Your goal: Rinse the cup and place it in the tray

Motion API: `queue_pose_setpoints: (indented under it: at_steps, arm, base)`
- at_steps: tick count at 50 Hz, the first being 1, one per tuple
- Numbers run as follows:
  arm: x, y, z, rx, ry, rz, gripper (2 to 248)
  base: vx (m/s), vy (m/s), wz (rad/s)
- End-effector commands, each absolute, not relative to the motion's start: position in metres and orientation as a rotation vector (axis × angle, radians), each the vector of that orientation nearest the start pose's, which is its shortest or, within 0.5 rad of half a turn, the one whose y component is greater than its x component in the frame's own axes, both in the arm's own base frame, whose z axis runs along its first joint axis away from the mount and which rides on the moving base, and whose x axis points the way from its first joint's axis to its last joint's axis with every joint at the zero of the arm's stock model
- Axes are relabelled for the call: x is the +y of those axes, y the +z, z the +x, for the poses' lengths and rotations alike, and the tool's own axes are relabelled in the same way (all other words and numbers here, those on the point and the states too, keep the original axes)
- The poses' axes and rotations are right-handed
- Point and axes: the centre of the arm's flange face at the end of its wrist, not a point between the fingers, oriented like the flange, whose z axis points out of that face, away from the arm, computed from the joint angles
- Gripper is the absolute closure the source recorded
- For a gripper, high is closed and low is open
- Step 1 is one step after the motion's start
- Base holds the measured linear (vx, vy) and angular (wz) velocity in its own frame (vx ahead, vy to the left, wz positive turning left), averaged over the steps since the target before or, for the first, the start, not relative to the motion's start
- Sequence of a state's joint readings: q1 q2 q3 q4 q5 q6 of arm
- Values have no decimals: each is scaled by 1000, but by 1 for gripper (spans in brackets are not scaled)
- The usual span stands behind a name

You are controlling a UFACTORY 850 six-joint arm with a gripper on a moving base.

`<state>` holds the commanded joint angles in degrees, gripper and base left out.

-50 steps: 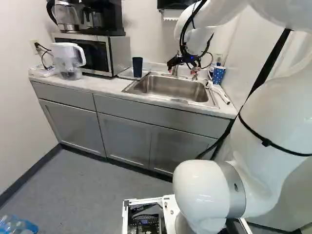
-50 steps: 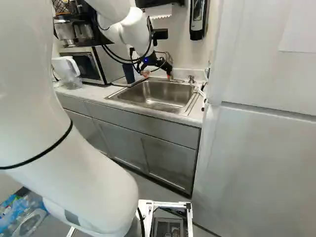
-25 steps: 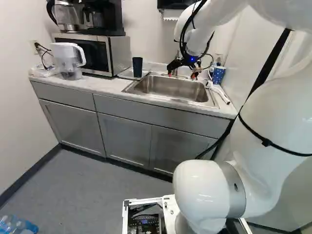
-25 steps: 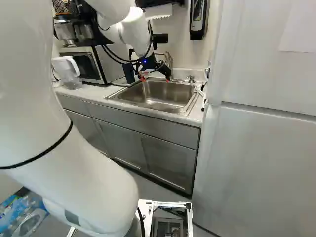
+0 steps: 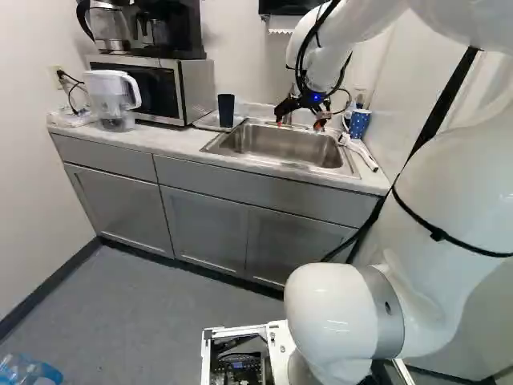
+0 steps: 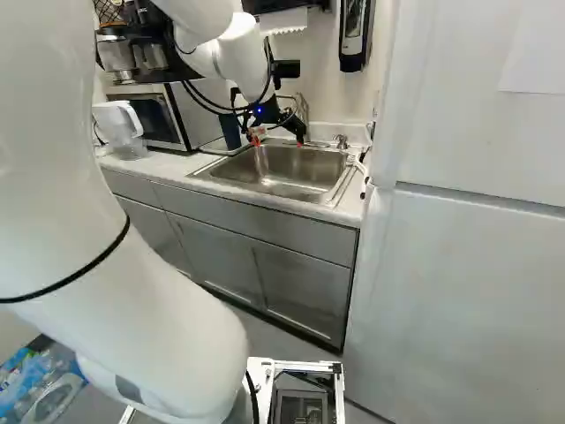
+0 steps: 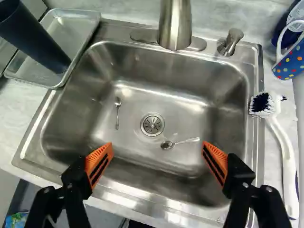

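Note:
My gripper (image 5: 299, 124) hangs over the back of the sink (image 5: 280, 143), pointing down. In the wrist view the gripper (image 7: 157, 145) stands open, its orange pads far apart with nothing held between them. A tall dark cup (image 7: 34, 39) is in the shallow metal tray (image 7: 78, 14), on the counter beside the sink's far corner; the left base view shows the cup (image 5: 226, 111) upright. A blue mug with coloured dots (image 7: 290, 61) stands across the sink from the tray. Inside the basin, two small spoons (image 7: 167, 145) lie near the drain (image 7: 152, 124).
The faucet (image 7: 175, 23) and its lever (image 7: 231, 42) rise behind the basin. A white-handled brush (image 7: 285, 161) lies beside the sink, near the mug. Microwave (image 5: 196, 90) and water pitcher (image 5: 111, 96) stand past the tray. A tall white cabinet (image 6: 468, 265) borders the counter.
Between a second and half a second ago, my gripper dipped slightly, its fingertips coming lower over the sink. Since then it has not visibly moved. The base, cup and tray have stayed put.

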<state>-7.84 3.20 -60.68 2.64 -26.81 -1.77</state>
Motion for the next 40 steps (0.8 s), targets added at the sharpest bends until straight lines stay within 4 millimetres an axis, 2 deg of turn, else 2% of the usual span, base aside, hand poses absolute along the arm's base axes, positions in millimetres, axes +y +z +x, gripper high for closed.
queue_pose_setpoints:
  at_steps: [17,32,40]
  arm:
    - [-64,629,477,210,-1005,-2991,3]
    - [-64,629,477,210,-1005,-2991,3]
    - [-64,629,477,210,-1005,-2991,3]
  base:
    - [0,0,-3]
    - [-27,-33,-100]
    - [1,52,37]
